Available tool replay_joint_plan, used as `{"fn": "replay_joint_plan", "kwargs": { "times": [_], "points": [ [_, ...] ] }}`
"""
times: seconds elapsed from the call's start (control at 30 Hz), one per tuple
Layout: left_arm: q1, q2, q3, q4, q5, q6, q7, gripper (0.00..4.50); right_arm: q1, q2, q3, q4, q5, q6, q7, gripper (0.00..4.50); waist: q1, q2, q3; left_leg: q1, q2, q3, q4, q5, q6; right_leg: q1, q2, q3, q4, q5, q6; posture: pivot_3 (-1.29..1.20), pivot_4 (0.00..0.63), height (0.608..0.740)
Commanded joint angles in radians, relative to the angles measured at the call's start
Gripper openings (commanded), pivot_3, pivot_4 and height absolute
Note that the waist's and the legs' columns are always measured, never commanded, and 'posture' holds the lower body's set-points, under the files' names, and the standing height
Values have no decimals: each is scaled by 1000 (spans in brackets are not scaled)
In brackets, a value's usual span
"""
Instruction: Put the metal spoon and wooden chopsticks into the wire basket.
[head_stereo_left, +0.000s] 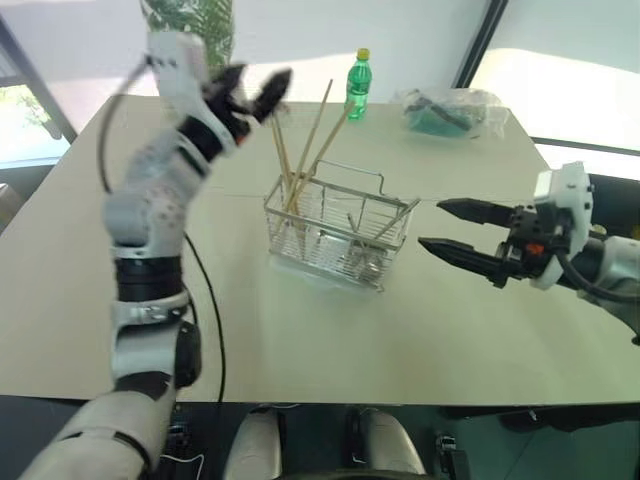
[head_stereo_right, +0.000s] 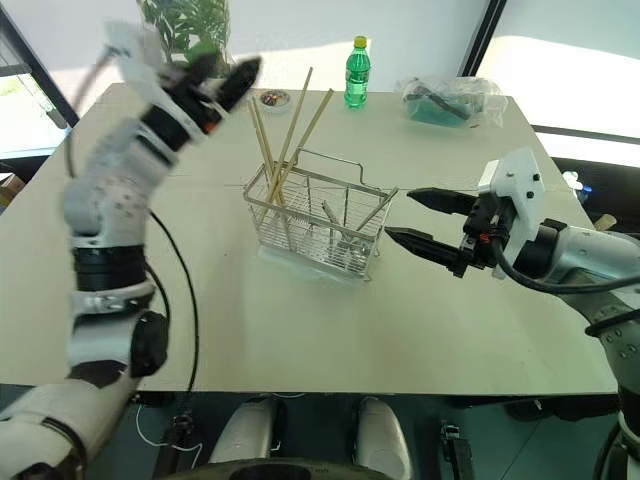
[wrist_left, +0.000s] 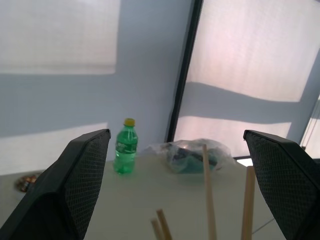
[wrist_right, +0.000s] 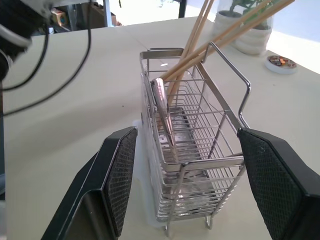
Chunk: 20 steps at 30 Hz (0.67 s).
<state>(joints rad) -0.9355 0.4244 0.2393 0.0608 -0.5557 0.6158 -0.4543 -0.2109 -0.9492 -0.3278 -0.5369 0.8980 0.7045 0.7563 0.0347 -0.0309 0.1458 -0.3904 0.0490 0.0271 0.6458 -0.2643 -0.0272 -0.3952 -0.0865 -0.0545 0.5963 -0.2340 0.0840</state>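
The wire basket (head_stereo_left: 340, 238) stands mid-table. Several wooden chopsticks (head_stereo_left: 310, 140) lean upright in its left end, their tips well above the rim. The metal spoon (wrist_right: 164, 112) rests slanted inside the basket, handle against the rim. My left gripper (head_stereo_left: 262, 80) hangs open in the air, up and left of the chopstick tops, with nothing between its fingers; the left wrist view shows chopstick tips (wrist_left: 207, 190) just ahead of it. To the right of the basket, level with it and pointing at it, my right gripper (head_stereo_left: 432, 224) stands open and empty.
A green bottle (head_stereo_left: 358, 85) and a crumpled plastic bag (head_stereo_left: 450, 108) sit at the table's far edge. A potted plant (head_stereo_left: 190, 20) and a small dish (head_stereo_right: 272, 98) are at the far left. A black cable (head_stereo_left: 205, 300) hangs from my left arm.
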Motion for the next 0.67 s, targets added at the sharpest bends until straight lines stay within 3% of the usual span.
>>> {"fn": "replay_joint_plan", "kwargs": {
  "times": [0.03,0.17,0.27,0.4,0.67],
  "points": [
    [-17,142,30,-63,-79,100,-143,4476,-27,8,-1,22,-22,-33,26,3326,1,0,0,0,0,0,0,0,0,0,0,0,0,0,0,0,150,717],
    [184,493,-51,-138,-49,47,-580,4476,-41,4,15,61,-54,-49,65,3326,-14,2,0,0,0,1,-1,-1,1,-1,0,1,0,0,0,0,150,717],
    [265,616,-73,-127,-34,19,-707,4476,-34,-9,18,85,-88,-68,101,3326,-12,2,1,0,0,1,-2,-1,1,-2,-1,-1,0,-2,-3,0,150,717],
    [385,704,-58,-130,15,-85,-824,4476,-18,-26,2,121,-120,-83,153,3326,-11,3,2,0,0,2,-1,-1,1,-4,-3,0,-1,-2,-4,0,150,717],
    [428,732,-37,-137,31,-131,-859,4476,42,-40,-19,120,-145,-85,216,3326,2,3,2,-2,0,5,-2,-1,1,-6,-4,1,-1,-2,-4,0,150,717]
  ]
}}
